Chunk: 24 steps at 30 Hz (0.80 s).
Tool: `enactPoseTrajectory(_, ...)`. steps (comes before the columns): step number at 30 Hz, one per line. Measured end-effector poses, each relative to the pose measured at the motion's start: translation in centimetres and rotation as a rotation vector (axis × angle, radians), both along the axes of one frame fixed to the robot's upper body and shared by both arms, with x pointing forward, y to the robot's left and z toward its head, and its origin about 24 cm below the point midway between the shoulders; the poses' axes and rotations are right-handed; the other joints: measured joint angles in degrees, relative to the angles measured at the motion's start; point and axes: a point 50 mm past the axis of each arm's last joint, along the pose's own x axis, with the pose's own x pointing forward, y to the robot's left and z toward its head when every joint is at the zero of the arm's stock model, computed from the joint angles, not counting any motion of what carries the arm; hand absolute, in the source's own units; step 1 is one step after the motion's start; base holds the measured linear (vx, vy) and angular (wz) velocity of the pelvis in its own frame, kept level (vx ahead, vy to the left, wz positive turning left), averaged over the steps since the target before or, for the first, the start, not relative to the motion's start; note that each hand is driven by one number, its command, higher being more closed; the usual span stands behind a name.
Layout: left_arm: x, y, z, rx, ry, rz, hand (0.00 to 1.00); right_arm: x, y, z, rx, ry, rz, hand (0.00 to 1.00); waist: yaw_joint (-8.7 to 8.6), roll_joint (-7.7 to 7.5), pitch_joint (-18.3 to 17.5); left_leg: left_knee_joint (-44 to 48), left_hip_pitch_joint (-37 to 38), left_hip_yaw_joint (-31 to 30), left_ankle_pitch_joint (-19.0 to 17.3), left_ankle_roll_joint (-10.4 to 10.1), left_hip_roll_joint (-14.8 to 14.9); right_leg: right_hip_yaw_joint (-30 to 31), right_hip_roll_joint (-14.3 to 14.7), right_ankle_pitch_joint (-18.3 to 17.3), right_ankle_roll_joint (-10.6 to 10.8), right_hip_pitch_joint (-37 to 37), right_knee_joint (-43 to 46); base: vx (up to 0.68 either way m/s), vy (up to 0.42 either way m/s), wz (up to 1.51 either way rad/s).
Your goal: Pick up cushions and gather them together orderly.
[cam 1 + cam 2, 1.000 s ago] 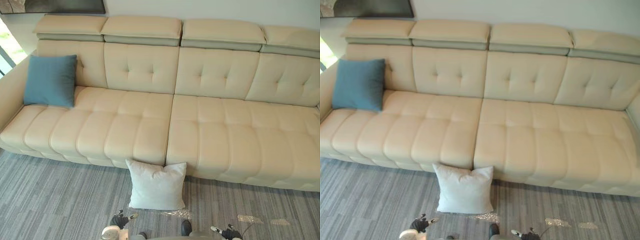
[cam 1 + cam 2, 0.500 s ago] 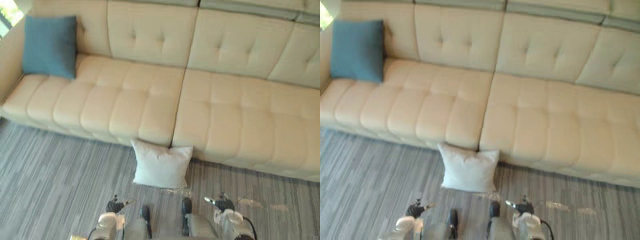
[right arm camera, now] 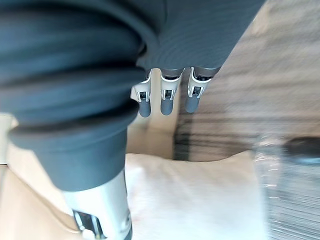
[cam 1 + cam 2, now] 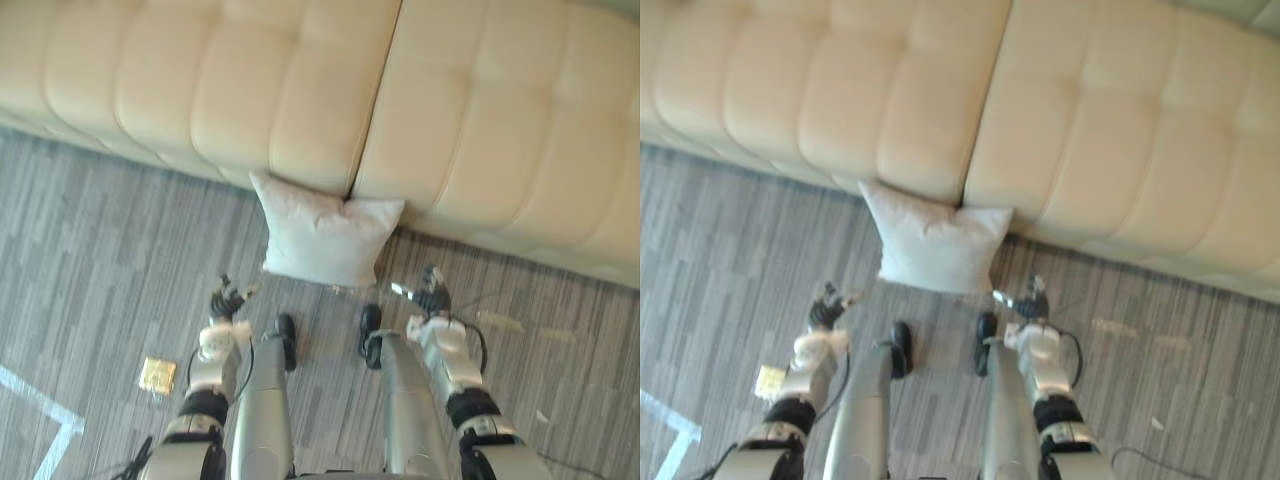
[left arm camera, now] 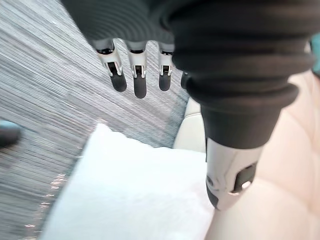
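Starting at the far left, we see a pale tape line (image 4: 45, 405) angling across the grey striped carpet (image 4: 100, 260), and near it a small golden square (image 4: 157, 374) lying flat; any marking on it is too small for us to read. Next comes the left hand (image 4: 228, 300), held over the carpet just off the lower left corner of the white cushion (image 4: 325, 240), apart from it. In its wrist view its fingers (image 5: 139, 82) hang straight and side by side, thumb out, holding nothing. The white cushion stands on the carpet at the middle, its upper edge leaning against the front of the cream sofa (image 4: 480, 120), right below the seam between two seat sections. Just off its lower right corner we find the right hand (image 4: 430, 296), also clear of the cushion, its fingers (image 3: 168, 102) straight, close together and empty. Farther right, a few shiny patches (image 4: 497, 322) lie on the carpet before the sofa.
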Motion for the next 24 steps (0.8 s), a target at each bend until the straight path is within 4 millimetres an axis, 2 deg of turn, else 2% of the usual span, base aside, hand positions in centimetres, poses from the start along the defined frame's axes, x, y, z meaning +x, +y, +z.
enactPoseTrajectory(2,1.5,0.3,2.7,-0.031,-0.093,0.013,0.0,1.7,0.0,3.5,-0.016,-0.101,0.0,0.0,0.12,-0.06,1.0,3.31,-5.6,-0.15,-0.3,0.27,0.67,-0.04,-0.04,-0.4,-0.29,-5.41,3.18,-0.1,-0.014,0.04)
enactPoseTrajectory(3,2.4,0.6,4.7,-0.04,-0.152,0.022,0.0,2.8,0.0,6.3,-0.028,-0.18,0.0,0.0,0.36,-0.13,2.75,5.81,-8.79,-0.24,-0.46,0.31,1.19,0.12,-0.02,-0.63,-0.24,-8.56,5.55,-0.13,-0.022,-0.04)
enactPoseTrajectory(6,3.2,1.5,7.8,-0.036,-0.251,0.046,0.0,3.7,-0.2,10.6,-0.026,-0.311,-0.016,0.0,0.67,-0.22,3.23,11.94,-17.45,-0.91,-2.28,0.55,2.41,0.27,0.11,-1.94,-0.22,-17.14,11.19,-0.11,-0.023,-0.07)
enactPoseTrajectory(9,3.7,2.5,10.3,-0.014,-0.316,0.065,0.0,4.1,-0.8,13.5,-0.03,-0.388,-0.04,0.0,0.91,-0.5,4.41,16.99,-24.64,-1.93,-3.14,0.61,3.03,0.38,0.08,-2.9,0.26,-24.12,15.94,-0.12,-0.014,-0.02)
enactPoseTrajectory(14,4.1,4.2,13.9,0.021,-0.402,0.113,0.0,4.2,-2.2,16.3,0.057,-0.463,-0.143,0.0,1.04,-0.62,5.37,21.94,-34.1,-2.73,-3.58,1.01,3.56,0.63,-0.07,-3.46,-0.24,-33.47,20.64,-0.1,0.004,0.0)
enactPoseTrajectory(18,4.2,4.2,17.3,0.025,-0.509,0.128,0.0,4.1,-2.7,18.0,0.1,-0.511,-0.179,0.0,1.03,-0.67,6.0,24.25,-38.42,-2.89,-3.71,0.99,3.91,0.93,-0.06,-3.48,-0.41,-37.99,23.09,-0.05,0.021,-0.02)
enactPoseTrajectory(19,4.2,4.0,18.5,0.027,-0.548,0.126,0.0,4.1,-2.6,18.5,0.109,-0.526,-0.175,0.0,0.99,-0.67,6.0,24.48,-39.44,-3.01,-3.7,0.98,3.95,0.9,-0.05,-3.47,-0.42,-38.97,23.32,-0.03,0.021,-0.01)
enactPoseTrajectory(20,4.2,3.9,18.9,0.027,-0.562,0.125,0.0,4.1,-2.6,18.7,0.111,-0.532,-0.172,0.0,0.99,-0.67,6.0,24.56,-39.74,-3.05,-3.7,0.98,3.98,0.87,-0.05,-3.46,-0.43,-39.25,23.37,0.0,0.0,0.0)
enactPoseTrajectory(24,4.0,3.2,23.1,0.049,-0.695,0.096,0.0,4.4,-0.7,21.5,0.091,-0.598,-0.073,0.0,0.99,-0.67,6.0,25.4,-42.29,-3.13,-3.72,0.98,4.38,0.67,-0.01,-3.26,-0.85,-41.83,23.76,-0.01,0.017,-0.04)
